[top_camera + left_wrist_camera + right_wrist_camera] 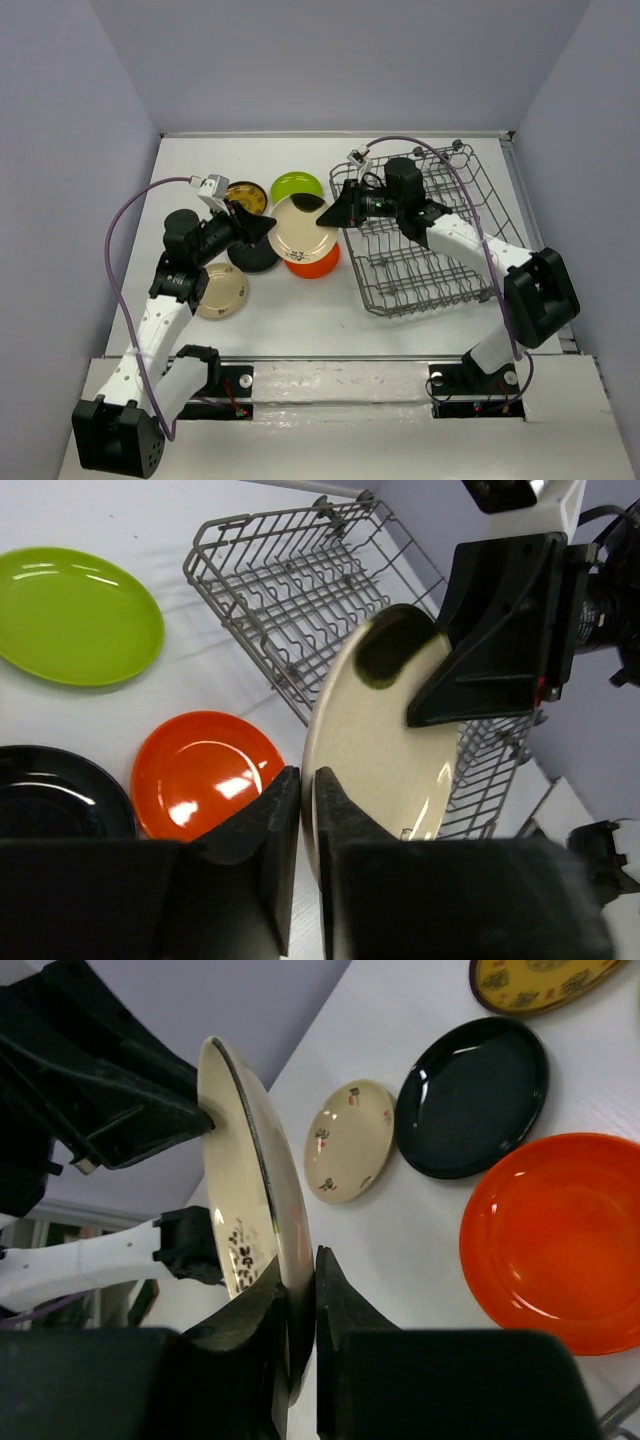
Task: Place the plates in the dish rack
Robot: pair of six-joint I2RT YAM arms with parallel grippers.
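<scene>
At the left gripper's (307, 776) matt black plastic fingers (265, 825), the cream plate (375, 750) looks smooth and faintly satiny. Just below them, the orange plate (205, 770) and black plate (60, 790) gleam glossy. Beyond the fingertips, the dish rack (290, 590) is dull grey metal wire.

White-and-black arms (160, 320), purple cables (113, 250), black wedge-shaped fingers (262, 832).

The flat white table (300, 325) holds a round lime green plastic plate (297, 185) at upper middle. Left of it lies a round brown plastic plate with gold pattern (247, 195). Lower down lie a round shiny black plastic plate (252, 260), a round orange plastic plate (315, 265) and a small round beige plastic plate (222, 291). A big grey wire rack (400, 280) sits at the right.
</scene>
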